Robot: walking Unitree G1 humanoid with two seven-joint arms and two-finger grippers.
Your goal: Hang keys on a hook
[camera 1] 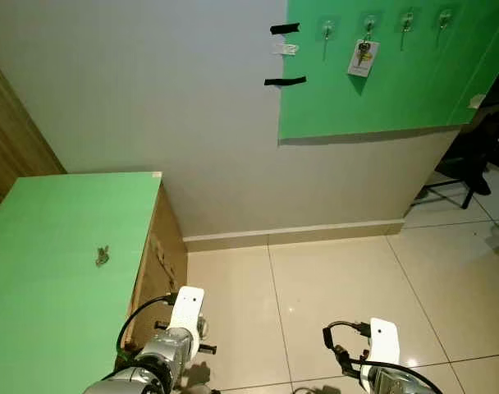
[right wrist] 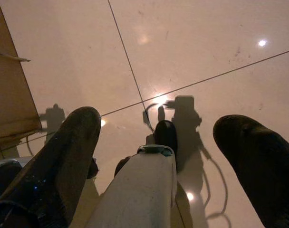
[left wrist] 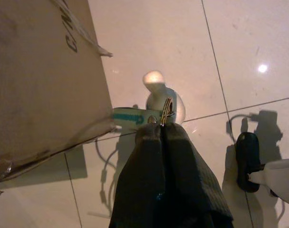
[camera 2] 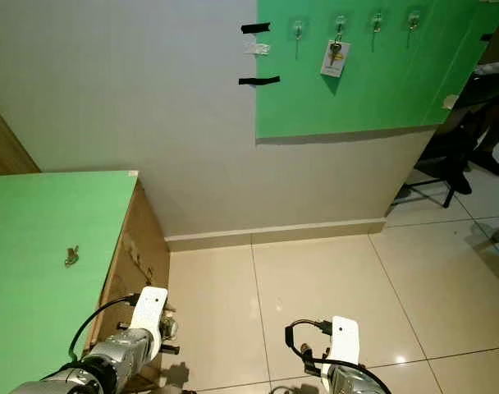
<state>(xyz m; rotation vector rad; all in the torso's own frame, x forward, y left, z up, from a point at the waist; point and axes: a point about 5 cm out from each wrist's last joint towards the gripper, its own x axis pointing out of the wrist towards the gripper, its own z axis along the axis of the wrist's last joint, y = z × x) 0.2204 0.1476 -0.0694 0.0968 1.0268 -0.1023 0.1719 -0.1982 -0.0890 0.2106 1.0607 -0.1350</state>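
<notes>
In the left wrist view my left gripper [left wrist: 159, 128] is shut on a small metal key [left wrist: 167, 109] with a teal tag [left wrist: 129, 117], held low over the floor tiles beside a cardboard side [left wrist: 40, 71]. My right gripper [right wrist: 158, 121] hangs open above the floor with nothing between its fingers. High on the wall a green board [camera 1: 381, 90] carries a row of several hooks [camera 1: 327, 29]. A key bunch with a white tag [camera 1: 363, 57] hangs on the second hook. Another small key [camera 1: 102, 256] lies on the green table top [camera 1: 52, 279] at my left.
Two black tape strips [camera 1: 284, 81] mark the grey wall left of the board. A dark chair [camera 1: 471, 156] stands at the far right. The table's brown cardboard side [camera 1: 163, 263] is close to my left arm [camera 1: 186, 312]. Glossy tiles [camera 1: 331, 279] lie between me and the wall.
</notes>
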